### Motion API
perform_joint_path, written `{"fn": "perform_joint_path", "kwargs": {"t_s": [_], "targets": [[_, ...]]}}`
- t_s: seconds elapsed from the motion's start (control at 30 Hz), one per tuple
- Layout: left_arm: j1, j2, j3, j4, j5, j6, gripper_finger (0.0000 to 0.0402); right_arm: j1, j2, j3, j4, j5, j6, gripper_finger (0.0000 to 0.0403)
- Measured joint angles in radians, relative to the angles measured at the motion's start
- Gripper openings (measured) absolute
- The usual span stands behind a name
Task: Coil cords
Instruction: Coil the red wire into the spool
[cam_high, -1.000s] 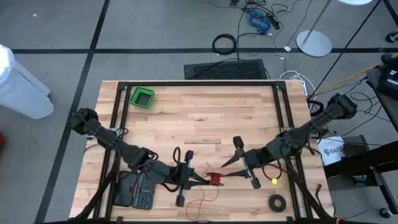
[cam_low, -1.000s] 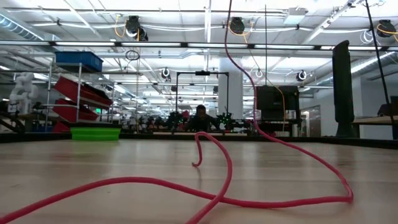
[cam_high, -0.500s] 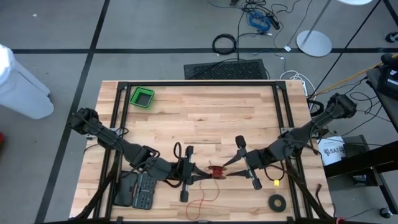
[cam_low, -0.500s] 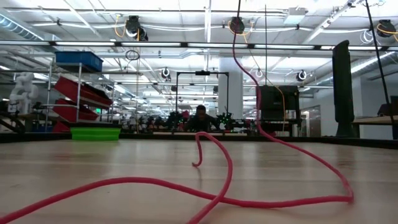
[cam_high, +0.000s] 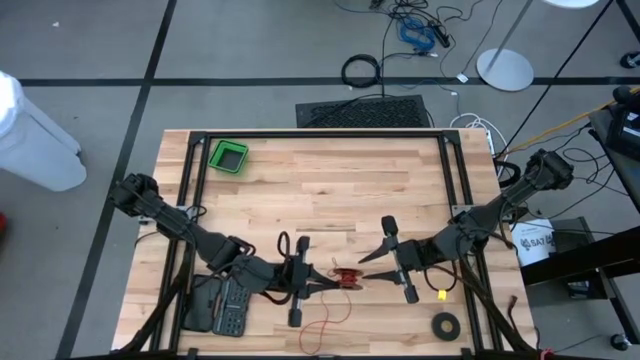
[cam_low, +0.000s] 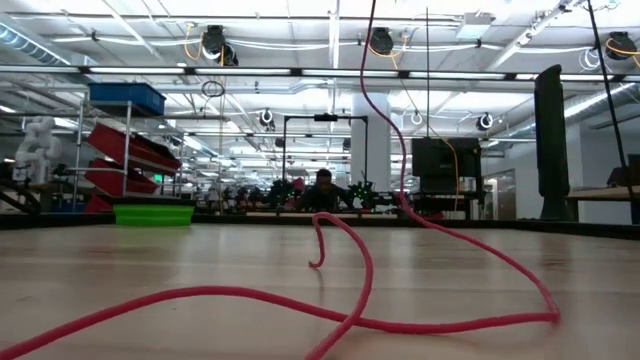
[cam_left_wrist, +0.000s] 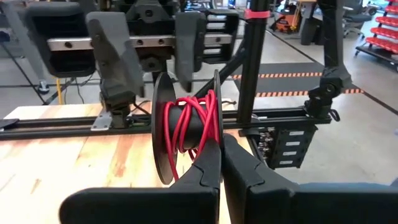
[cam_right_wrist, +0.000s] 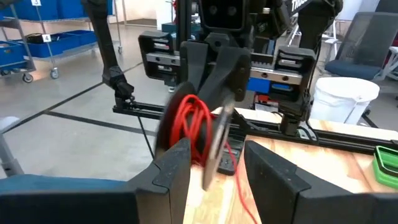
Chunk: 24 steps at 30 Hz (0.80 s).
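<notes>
Cord (cam_low: 360, 290) tail loops on wood table (cam_high: 330, 190) (racks behind).

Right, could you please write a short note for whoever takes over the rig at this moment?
Left end effector: shut on the rim of the black spool, held well above the table near its front edge.
Right end effector: open, facing the spool from the other side; I cannot tell if it touches.
Cord: red, a few turns wound on the spool.
Done: winding begun.
Left: a long loose tail hangs from the spool and loops over the table; wind it on.
</notes>
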Motion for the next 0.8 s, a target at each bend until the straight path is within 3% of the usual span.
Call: {"fn": "perform_joint_path", "kwargs": {"t_s": [0.23, 0.53, 0.8], "targets": [[0.0, 0.0, 0.0, 0.0, -0.009, -0.016, 0.0004, -0.014, 0.019, 0.0, 0.006, 0.001, -0.017, 0.0106], [0.001, 0.0, 0.0, 0.0, -0.018, -0.022, 0.0004, -0.022, 0.021, 0.0, 0.007, 0.001, -0.041, 0.0009], [0.0, 0.001, 0.0, 0.009, -0.018, -0.074, 0.0004, -0.022, 0.021, 0.0, 0.008, 0.004, -0.04, 0.0002]]}}
